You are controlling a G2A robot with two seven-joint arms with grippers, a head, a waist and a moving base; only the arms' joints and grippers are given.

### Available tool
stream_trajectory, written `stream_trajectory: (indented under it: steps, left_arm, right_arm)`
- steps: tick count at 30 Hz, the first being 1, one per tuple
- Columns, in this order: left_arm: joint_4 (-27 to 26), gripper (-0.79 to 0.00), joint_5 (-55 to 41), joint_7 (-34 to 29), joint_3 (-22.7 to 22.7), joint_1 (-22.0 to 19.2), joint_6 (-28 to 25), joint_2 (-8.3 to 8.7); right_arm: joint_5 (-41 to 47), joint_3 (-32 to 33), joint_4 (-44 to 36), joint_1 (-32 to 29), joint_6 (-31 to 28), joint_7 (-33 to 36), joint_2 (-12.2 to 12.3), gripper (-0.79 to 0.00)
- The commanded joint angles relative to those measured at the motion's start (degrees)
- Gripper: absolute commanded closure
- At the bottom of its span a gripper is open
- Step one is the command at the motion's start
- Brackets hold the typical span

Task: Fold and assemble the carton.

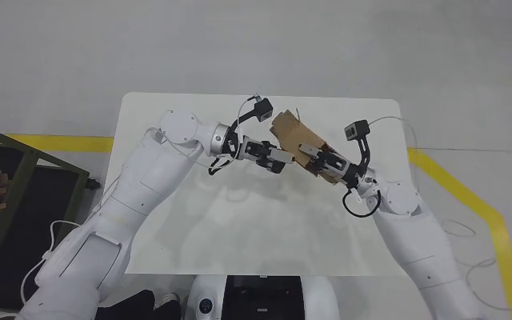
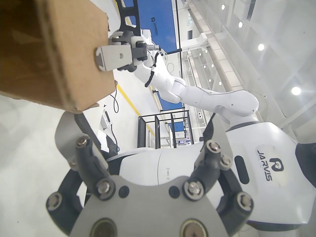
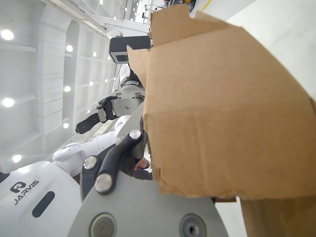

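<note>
The brown carton point(image 1: 294, 134) hung above the white table point(image 1: 200, 232), between the two arms and toward the table's far side. The right gripper point(image 1: 312, 158) was clamped on one wall of it, with a silver finger point(image 2: 112, 57) flat against the outer face. The left gripper point(image 2: 140, 124) stood spread wide and gripped nothing, one finger just beside a carton corner. Loose flaps stuck out at one end.
</note>
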Motion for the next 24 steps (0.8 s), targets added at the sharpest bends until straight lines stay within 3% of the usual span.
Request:
stream_trajectory:
  steps: [1,16,24]
  left_arm:
    - [0.0,-0.785,0.1,-0.1,0.0,0.0,-0.1,-0.02]
    - [-0.1,-0.785,-0.3,-0.6,-0.1,0.1,0.0,-0.16]
    - [0.6,-0.785,-0.8,-1.0,-3.6,0.9,-0.3,0.78]
  right_arm:
    - [-0.1,-0.3,0.1,-0.1,0.1,0.1,-0.1,0.000]
    - [0.1,-0.5,0.8,0.3,-0.5,0.1,-0.5,0.000]
    - [1.3,2.5,2.5,0.4,-1.4,4.9,0.2,0.000]
